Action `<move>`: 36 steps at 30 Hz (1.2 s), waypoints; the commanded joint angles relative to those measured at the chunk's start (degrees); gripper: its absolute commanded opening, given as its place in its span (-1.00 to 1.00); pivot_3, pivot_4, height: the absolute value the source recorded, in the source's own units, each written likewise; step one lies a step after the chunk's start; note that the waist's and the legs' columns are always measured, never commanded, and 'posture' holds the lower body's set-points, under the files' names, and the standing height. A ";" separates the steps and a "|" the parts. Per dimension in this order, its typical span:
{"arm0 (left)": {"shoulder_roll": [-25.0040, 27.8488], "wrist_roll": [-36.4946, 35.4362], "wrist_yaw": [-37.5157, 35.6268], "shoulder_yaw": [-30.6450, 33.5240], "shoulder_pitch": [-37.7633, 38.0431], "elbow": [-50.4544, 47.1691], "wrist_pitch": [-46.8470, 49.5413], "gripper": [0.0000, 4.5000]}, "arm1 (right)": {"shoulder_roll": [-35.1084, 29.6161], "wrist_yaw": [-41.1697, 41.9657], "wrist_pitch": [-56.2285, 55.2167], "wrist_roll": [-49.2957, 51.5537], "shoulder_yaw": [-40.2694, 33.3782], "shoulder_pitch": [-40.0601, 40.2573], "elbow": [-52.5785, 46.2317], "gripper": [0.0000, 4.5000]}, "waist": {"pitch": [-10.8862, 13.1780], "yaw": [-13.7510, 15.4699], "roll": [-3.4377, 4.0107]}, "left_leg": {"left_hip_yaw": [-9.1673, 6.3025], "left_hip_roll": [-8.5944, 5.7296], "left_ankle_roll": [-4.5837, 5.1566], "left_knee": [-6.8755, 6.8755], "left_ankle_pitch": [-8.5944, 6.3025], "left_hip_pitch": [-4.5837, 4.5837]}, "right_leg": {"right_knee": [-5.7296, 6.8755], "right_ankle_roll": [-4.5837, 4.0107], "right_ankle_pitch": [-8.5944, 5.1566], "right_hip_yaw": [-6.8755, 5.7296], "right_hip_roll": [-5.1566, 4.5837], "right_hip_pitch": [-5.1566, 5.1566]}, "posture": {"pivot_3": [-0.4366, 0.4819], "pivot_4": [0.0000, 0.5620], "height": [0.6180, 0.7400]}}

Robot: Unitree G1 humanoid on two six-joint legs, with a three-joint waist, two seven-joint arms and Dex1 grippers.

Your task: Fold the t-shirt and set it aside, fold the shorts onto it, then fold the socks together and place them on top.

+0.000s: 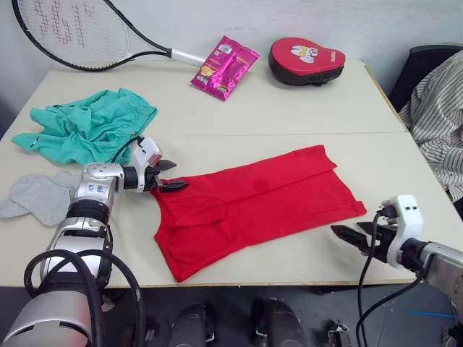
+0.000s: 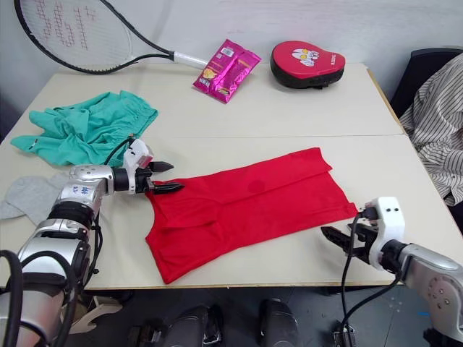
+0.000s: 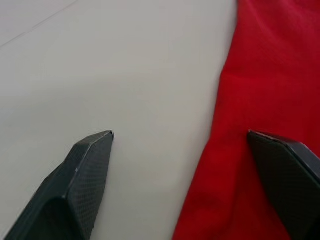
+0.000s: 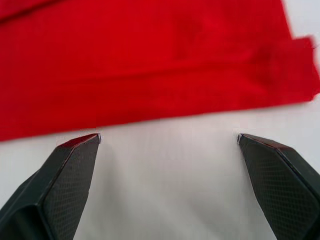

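The red t-shirt (image 1: 253,206) lies flat across the middle of the table, folded into a long band. My left gripper (image 1: 170,176) is open at the shirt's left end; in the left wrist view one finger is over the red cloth (image 3: 260,100) and the other over bare table. My right gripper (image 1: 354,235) is open near the table's front right edge, just short of the shirt's right end (image 4: 150,65). The teal shorts (image 1: 90,126) lie crumpled at the far left. The grey socks (image 1: 40,195) lie by the left edge, beside my left arm.
A tennis racket (image 1: 79,36) lies at the back left, pink snack packets (image 1: 224,66) and a red padded mitt (image 1: 305,59) at the back. A person in a striped shirt sits on a chair past the table's right edge. Bare table (image 1: 289,119) lies behind the shirt.
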 commanded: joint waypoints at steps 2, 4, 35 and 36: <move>-1.79 0.95 -2.32 -0.15 0.79 0.90 0.08 1.00 | 2.44 -4.32 0.04 -2.04 4.53 -4.32 3.26 0.99 | -0.15 0.01 -0.25 | -0.01 -0.01 0.01 0.06 0.01 0.01 | 0.06 0.01 0.01 0.01 -0.01 0.01 | -0.05 -0.47 1.00; -2.35 0.80 -3.27 -0.13 1.12 0.16 0.47 1.00 | 2.40 -4.63 -1.03 -3.12 6.08 -5.24 4.44 0.99 | -0.23 0.02 -0.38 | -0.02 0.00 0.01 0.09 0.01 0.03 | 0.08 0.01 0.01 0.01 -0.03 0.02 | -0.05 -0.47 1.00; -4.66 -14.21 16.00 10.51 44.97 -74.88 32.46 -0.99 | 4.19 5.02 -47.89 -32.52 34.07 -40.02 57.99 -1.00 | -0.44 -1.61 -0.73 | 0.10 0.09 -0.12 0.05 0.03 0.22 | 0.15 0.01 0.01 0.27 0.02 0.07 | -0.05 -0.47 1.00; -5.13 -14.38 17.45 10.54 46.16 -76.93 33.32 -0.99 | 4.94 4.74 -49.77 -33.23 34.03 -41.91 61.23 -1.00 | -0.43 -1.62 -0.70 | 0.10 0.08 -0.12 0.05 0.04 0.20 | 0.15 0.01 0.01 0.26 0.02 0.06 | -0.05 -0.47 1.00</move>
